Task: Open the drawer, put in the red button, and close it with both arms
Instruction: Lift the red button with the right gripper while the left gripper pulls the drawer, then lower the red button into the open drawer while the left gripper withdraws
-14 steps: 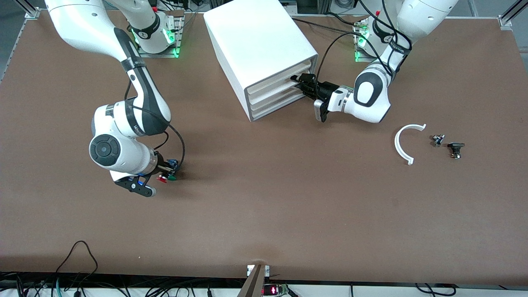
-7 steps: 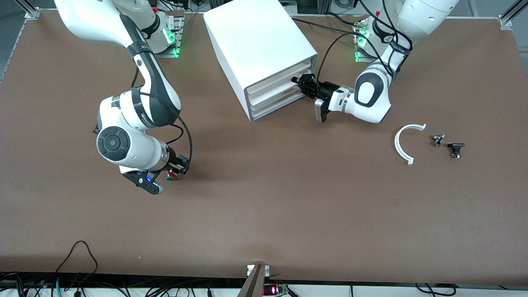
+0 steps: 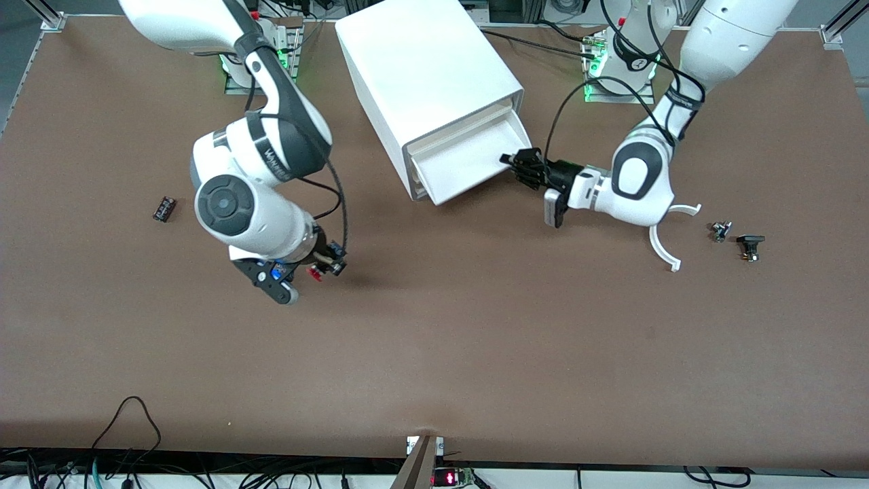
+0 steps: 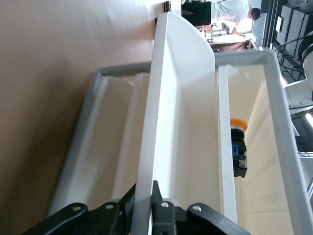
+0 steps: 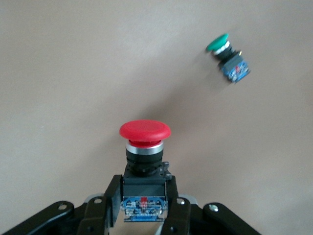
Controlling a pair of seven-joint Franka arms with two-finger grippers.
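Our left gripper [image 3: 519, 166] clamps the shallow white drawer [image 3: 468, 157]; our right gripper [image 5: 145, 215] pinches the red mushroom-capped button [image 5: 145, 147], which could slip out.

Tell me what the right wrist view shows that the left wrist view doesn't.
Only the right wrist view shows the right gripper shut on the red button above the bare table, with a green button lying on it. Only the left wrist view shows the left gripper clamped on the open drawer, and an orange-capped button in the compartment beside it. Both share a shut gripper holding something.
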